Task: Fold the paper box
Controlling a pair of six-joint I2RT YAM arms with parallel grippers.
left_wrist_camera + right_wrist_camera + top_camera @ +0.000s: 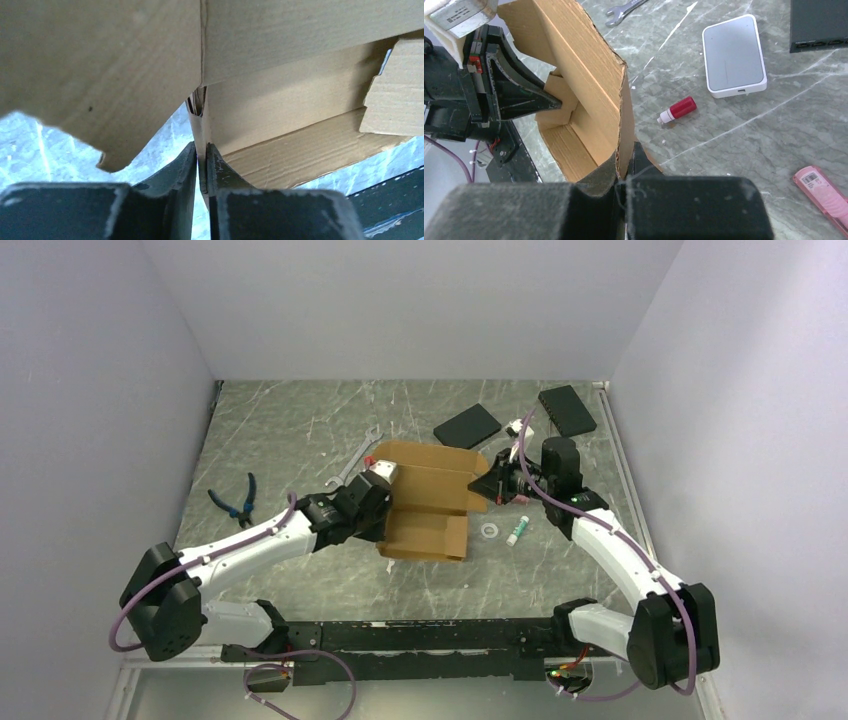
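The paper box [432, 492] is a brown corrugated cardboard sheet, partly folded, in the middle of the table. My left gripper [382, 496] is at its left side and is shut on a thin upright cardboard wall [202, 150]. My right gripper [494, 483] is at its right side and is shut on another upright cardboard flap [624, 125]. In the right wrist view the left gripper's fingers [519, 92] show across the box's inside. A flat panel [425, 536] lies toward the near edge.
Two black slabs [467, 425] [566, 409] lie at the back right. A white case [734, 55], a white-capped red tube [678, 109] and a pink item [821, 192] lie right of the box. A wrench [358, 458], blue pliers [236, 502], a white ring [489, 531] and a green-capped tube [517, 531] lie nearby.
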